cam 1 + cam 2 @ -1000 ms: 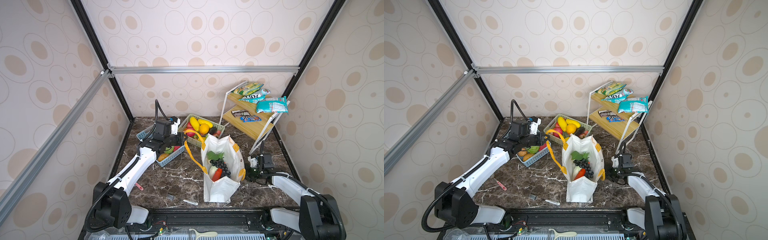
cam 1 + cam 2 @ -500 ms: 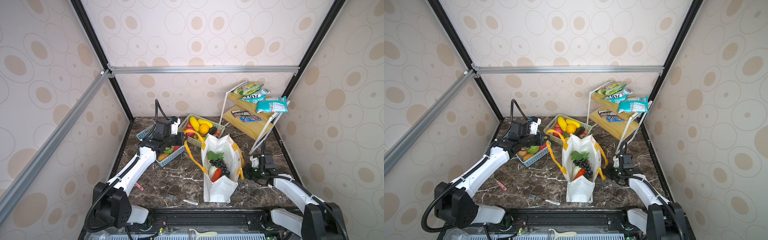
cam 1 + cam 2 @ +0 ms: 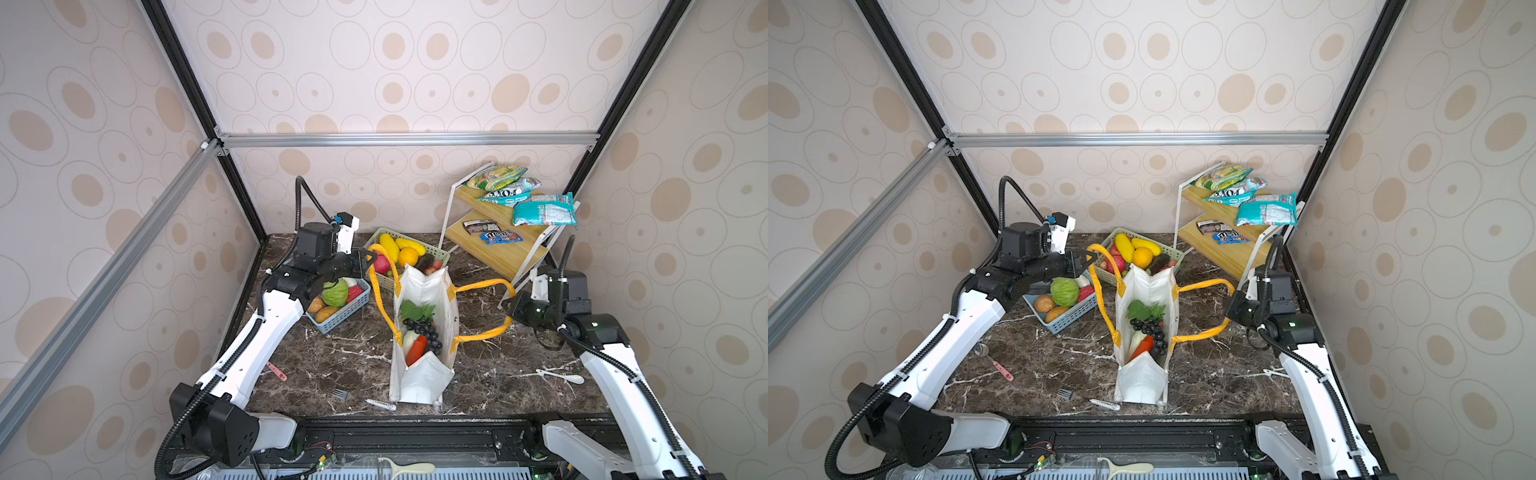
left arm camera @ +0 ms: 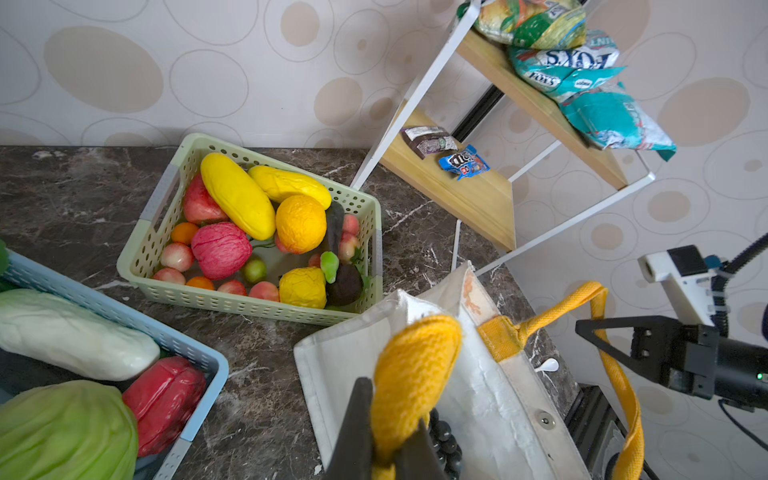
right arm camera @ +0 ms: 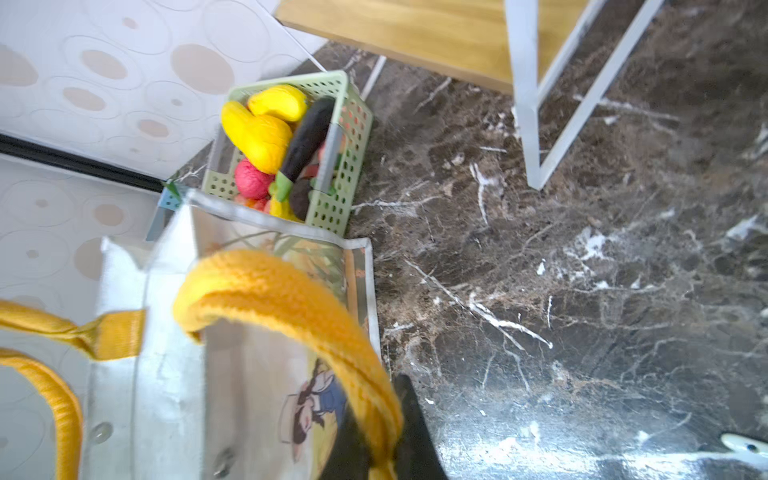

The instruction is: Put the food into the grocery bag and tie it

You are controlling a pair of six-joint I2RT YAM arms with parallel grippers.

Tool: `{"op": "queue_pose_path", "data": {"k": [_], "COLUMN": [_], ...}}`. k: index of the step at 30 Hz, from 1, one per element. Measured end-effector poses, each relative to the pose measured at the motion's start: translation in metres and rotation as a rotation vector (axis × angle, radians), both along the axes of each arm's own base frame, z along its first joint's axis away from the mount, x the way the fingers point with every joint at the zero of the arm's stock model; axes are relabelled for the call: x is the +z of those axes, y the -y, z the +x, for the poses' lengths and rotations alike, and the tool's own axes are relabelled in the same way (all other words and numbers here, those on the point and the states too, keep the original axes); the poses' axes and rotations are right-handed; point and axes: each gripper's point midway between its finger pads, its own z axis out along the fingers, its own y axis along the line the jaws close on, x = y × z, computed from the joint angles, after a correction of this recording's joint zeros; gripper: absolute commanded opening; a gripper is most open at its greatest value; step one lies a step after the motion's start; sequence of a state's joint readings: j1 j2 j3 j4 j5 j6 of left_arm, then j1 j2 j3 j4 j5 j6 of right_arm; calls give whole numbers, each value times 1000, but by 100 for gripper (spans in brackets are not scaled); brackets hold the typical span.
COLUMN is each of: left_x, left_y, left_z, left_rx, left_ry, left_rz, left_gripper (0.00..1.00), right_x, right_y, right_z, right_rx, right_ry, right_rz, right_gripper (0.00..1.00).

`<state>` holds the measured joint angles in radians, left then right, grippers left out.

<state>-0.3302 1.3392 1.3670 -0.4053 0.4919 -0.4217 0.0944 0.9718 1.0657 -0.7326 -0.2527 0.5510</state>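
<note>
**Fig.** Bag (image 3: 422,376) upright at table (image 3: 332,361) centre, top open, long axis front-to-back; food (image 3: 416,348) is seen inside. L handle (image 4: 415,365) is pinched by L gripper (image 4: 384,451), R handle (image 5: 286,299) by R gripper (image 5: 380,459); jaws nearly shut on each. Handles are drawn to opp. sides, well apart; for tying, both must be crossed over the bag, each arm equally near.

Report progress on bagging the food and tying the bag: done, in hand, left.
Done: the grocery bag stands open with food inside, including a green leaf and red-orange pepper. In hand: the left gripper is shut on one yellow handle, the right gripper on the other handle. Left: the handles are held apart, not crossed or knotted, so tying remains.
</note>
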Motion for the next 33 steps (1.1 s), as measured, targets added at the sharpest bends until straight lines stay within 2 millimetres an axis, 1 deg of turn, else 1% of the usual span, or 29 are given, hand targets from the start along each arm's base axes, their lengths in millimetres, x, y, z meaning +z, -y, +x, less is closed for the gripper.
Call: {"op": "queue_pose_path", "data": {"k": [4,7,10,12,14,16,18,20,24,26,28,30,33], "left_x": [18,25,24,17,11,6,4,4,8,9,10,10,7], "left_y": [4,16,35,54,67,79,88,95,109,116,121,123,118], "left_z": [-2,-3,-7,-12,-14,-16,-14,-12,-5,-6,-9,-11,-9], "left_rx": [-25,-66,-115,-159,-187,-211,-223,-233,-246,-259,-270,-271,-245], "left_ry": [18,28,21,4,-16,-30,-40,-48,-43,-41,-43,-45,-55], "left_rz": [-11,-25,-26,-25,-28,-39,-53,-60,-62,-61,-59,-53,-29], "left_gripper": [0,0,0,1,0,0,0,0,0,0,0,0,0], "right_x": [46,67,77,80,86,92,98,102,108,106,96,81,62], "right_y": [-21,-37,-48,-52,-58,-68,-85,-105,-155,-178,-197,-211,-215], "right_z": [8,14,19,20,21,22,22,21,10,5,5,12,27], "right_rx": [92,151,188,204,227,261,319,381,535,597,636,648,614], "right_ry": [97,136,159,167,176,194,210,224,261,261,243,214,186], "right_rz": [18,34,55,78,106,135,168,190,243,252,251,241,219], "right_gripper": [5,4,4,4,4,4,3,4,4,4,3,3,2]}}
